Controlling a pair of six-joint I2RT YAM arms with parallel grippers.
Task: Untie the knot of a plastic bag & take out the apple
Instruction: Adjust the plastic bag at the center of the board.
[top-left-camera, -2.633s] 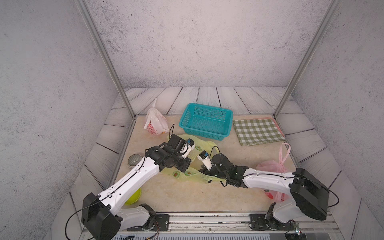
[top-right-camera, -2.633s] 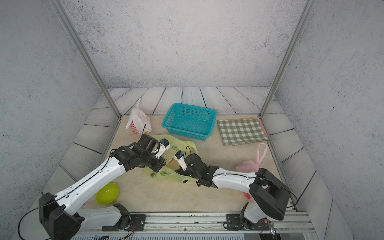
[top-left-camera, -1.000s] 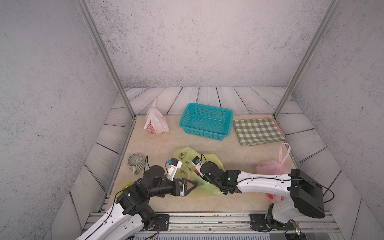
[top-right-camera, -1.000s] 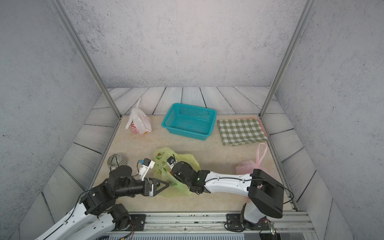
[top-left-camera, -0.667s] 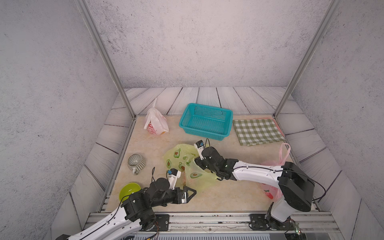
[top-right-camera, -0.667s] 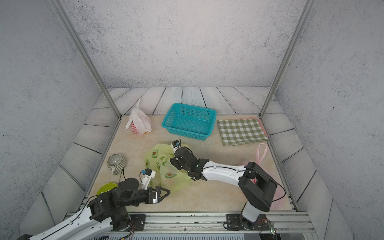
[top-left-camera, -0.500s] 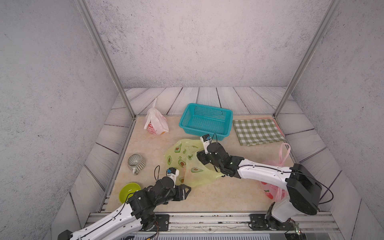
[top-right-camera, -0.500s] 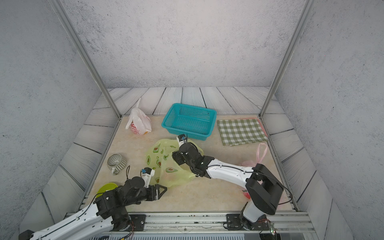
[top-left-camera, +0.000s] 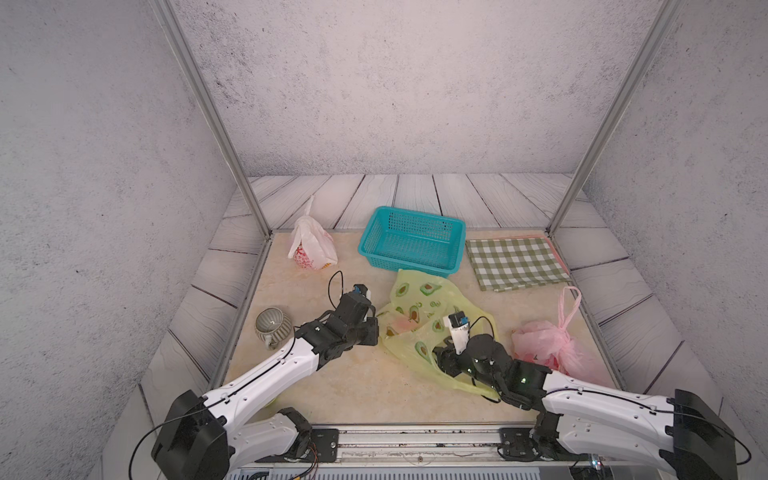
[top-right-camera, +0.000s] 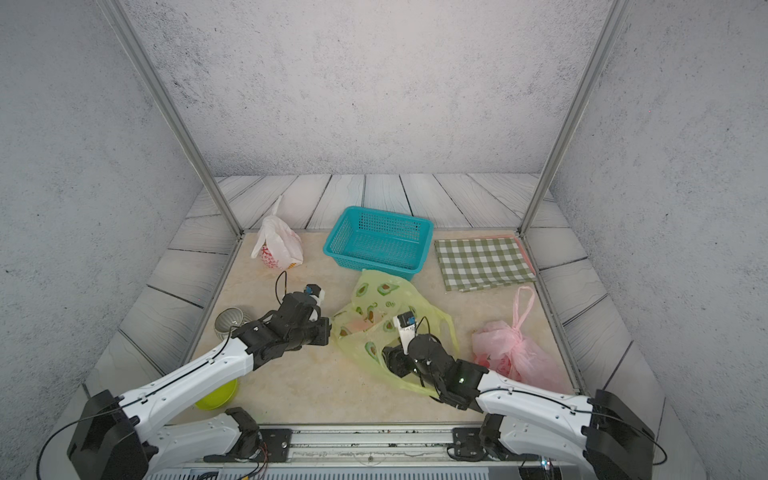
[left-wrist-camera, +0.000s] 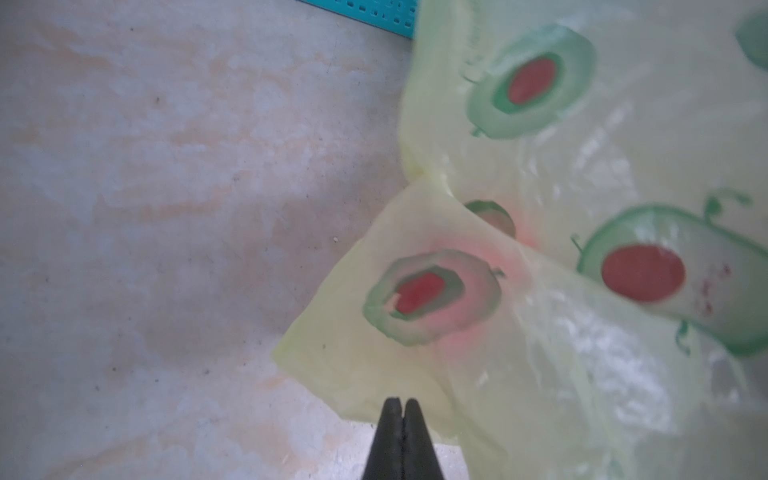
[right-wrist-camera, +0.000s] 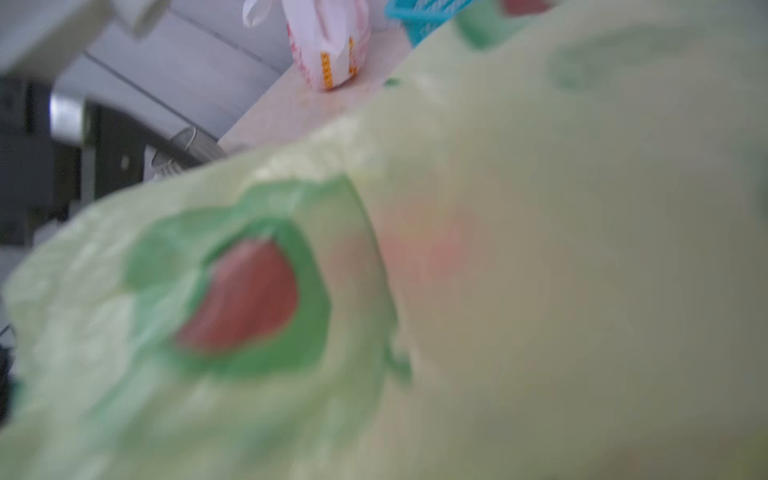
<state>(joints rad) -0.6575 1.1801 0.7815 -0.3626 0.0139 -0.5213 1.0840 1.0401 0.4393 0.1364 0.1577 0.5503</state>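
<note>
The yellow-green plastic bag (top-left-camera: 419, 305), printed with green avocado halves, lies crumpled mid-table, just in front of the teal basket (top-left-camera: 409, 262). The apple (top-left-camera: 401, 325) shows only as a pinkish-red blur through the film. The left gripper (left-wrist-camera: 400, 405) has its jaws pressed together at the bag's corner edge; whether film is pinched between them cannot be told. The right gripper (top-left-camera: 441, 358) is buried in the bag's near side, its jaws hidden. Farther out sit a white bag (top-left-camera: 309, 247) with red print too small to read, a pink bag (top-left-camera: 548, 345), a checked cloth (top-left-camera: 515, 262) and a ribbed cup (top-left-camera: 272, 326).
</note>
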